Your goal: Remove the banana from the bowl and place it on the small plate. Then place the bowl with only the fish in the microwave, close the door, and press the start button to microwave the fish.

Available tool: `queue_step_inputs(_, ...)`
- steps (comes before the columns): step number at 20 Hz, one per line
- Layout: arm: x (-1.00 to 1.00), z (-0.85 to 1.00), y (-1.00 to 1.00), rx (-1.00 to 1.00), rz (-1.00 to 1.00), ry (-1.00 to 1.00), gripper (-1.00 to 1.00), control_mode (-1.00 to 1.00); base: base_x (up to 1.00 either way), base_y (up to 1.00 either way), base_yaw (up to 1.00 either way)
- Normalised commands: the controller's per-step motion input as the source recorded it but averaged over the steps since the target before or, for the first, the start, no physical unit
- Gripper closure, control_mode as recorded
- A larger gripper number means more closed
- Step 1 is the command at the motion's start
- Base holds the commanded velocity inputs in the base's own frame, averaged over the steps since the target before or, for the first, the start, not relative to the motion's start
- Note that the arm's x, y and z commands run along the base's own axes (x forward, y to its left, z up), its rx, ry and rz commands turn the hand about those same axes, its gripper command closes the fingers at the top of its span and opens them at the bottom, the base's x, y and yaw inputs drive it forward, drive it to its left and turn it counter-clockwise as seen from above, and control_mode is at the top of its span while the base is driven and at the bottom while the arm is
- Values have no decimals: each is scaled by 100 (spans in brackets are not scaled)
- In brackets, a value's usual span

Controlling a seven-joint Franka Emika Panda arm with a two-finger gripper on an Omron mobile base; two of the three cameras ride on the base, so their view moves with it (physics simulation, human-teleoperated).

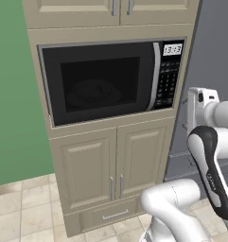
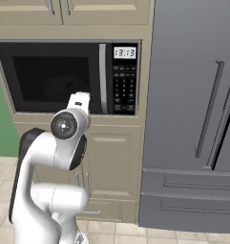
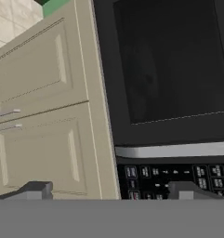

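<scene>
The door (image 1: 99, 84) of the microwave (image 1: 113, 80) is shut, and through the dark glass you can just barely make out the round shape of the bowl (image 1: 94, 92) inside. Whatever's in it is too murky to tell. In the hand view everything's rolled sideways, with the keypad (image 3: 171, 179) partly cut off at the bottom edge. The gripper (image 3: 111, 191) has its two tips spread wide apart, nothing between them. The arm's folded up in front of the lower cabinet doors (image 1: 113, 163), hand raised near the microwave's lower right corner, pointing at the keypad.
</scene>
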Motion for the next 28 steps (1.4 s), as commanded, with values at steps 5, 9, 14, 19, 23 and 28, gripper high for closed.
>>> queue_step_inputs(5,2,-31,-21,1,-2,-4,-100,-100,0,0,0)
queue_step_inputs(9,46,-27,4,12,11,-25,-100,-100,0,0,0)
queue_step_inputs(14,22,-12,0,9,7,-12,-100,-100,0,0,0)
queue_step_inputs(19,29,-27,1,0,0,7,-100,-100,0,0,0)
queue_step_inputs(23,19,-21,0,2,0,11,-100,-100,0,0,0)
queue_step_inputs(28,37,-11,-7,5,0,6,-100,-100,0,0,0)
